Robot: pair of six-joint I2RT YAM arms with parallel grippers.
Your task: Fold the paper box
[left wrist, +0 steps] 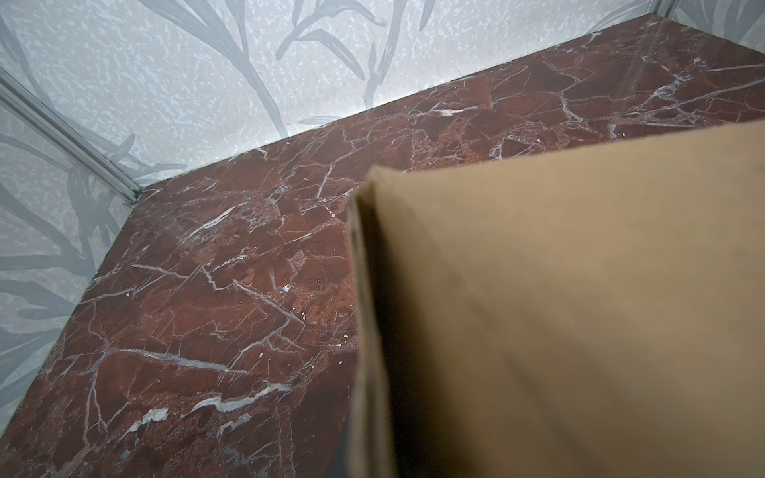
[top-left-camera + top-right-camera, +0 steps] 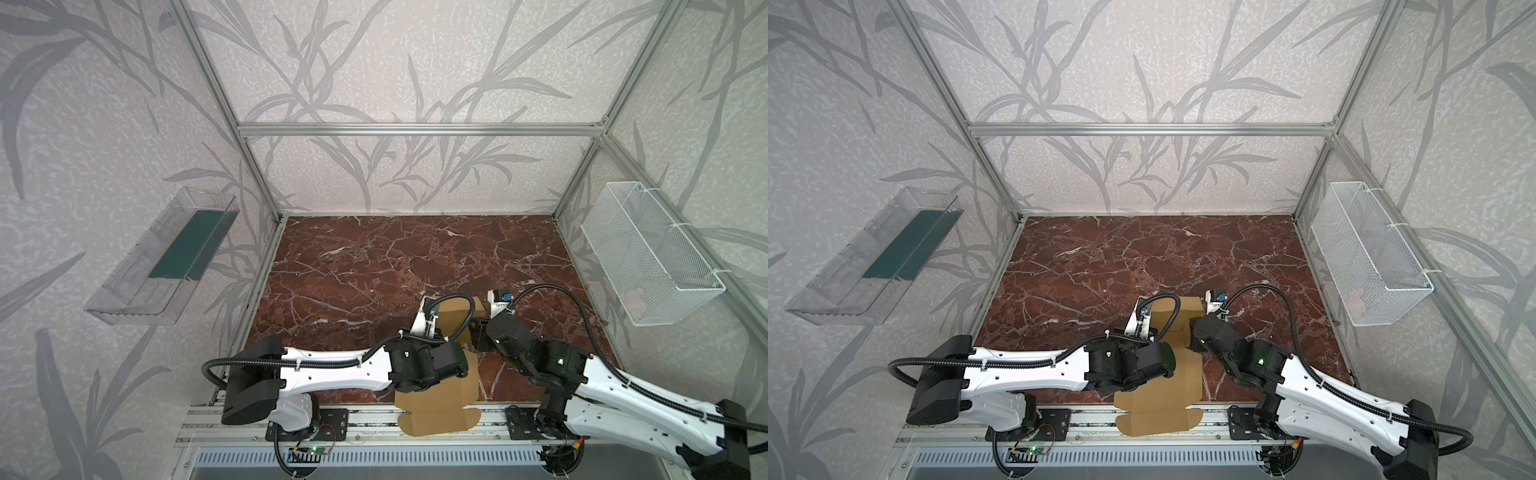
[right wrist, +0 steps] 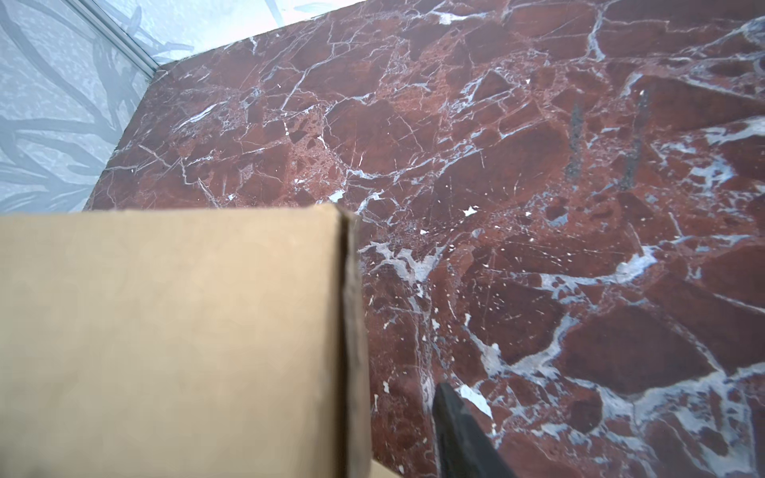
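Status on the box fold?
Left gripper shut at wall of tan cardboard paper box; hold unconfirmed. Right gripper fingers open, off opposite wall. Near flaps flat, overhanging red marble table. Nothing obstructing.

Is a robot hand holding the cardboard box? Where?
The left gripper looks pinched shut on an upright side wall of the paper box, though the grip itself is hidden. The right gripper is open, its finger clear of the wall.
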